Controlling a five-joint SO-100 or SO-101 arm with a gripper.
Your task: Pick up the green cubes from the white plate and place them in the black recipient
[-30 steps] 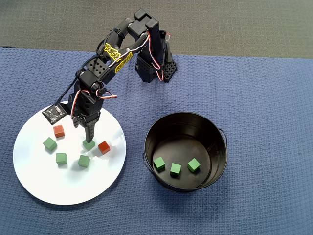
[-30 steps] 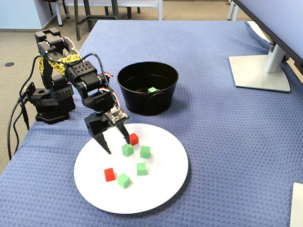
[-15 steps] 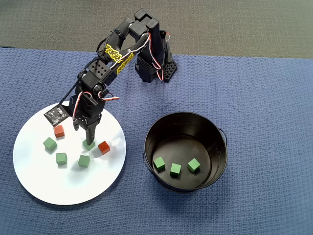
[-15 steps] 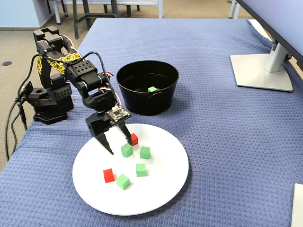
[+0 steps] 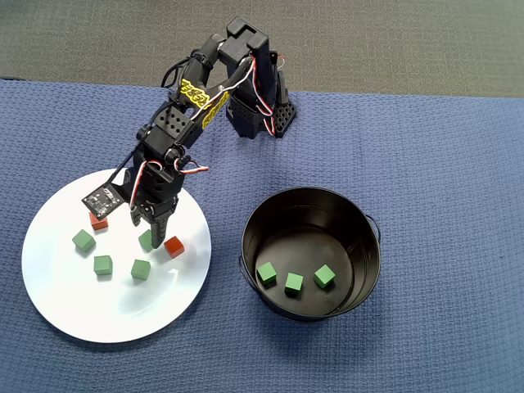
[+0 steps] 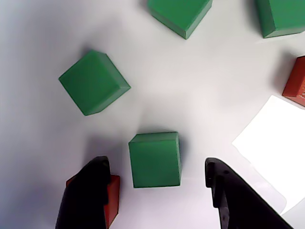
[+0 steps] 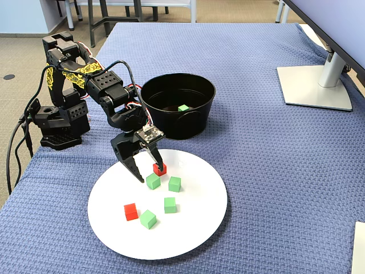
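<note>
**Claw spread over a green cube**

The gripper (image 6: 155,191) hung released above the plate (image 5: 74,303) — its fingers stood apart, straddling one green cube (image 6: 155,159) without touching it. A red cube (image 6: 111,198) lay just beside one finger (image 6: 88,191). Three more green cubes (image 5: 101,264) sat on the plate — another three (image 5: 293,283) lay in the bucket (image 5: 360,237).

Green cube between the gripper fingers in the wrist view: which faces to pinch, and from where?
Come straight down on the green cube and pinch its left and right side faces. In the wrist view those faces run nearly parallel to the open gripper fingers, so little wrist turn seems needed. Watch the red cube close beside the left finger; it may get nudged.
</note>
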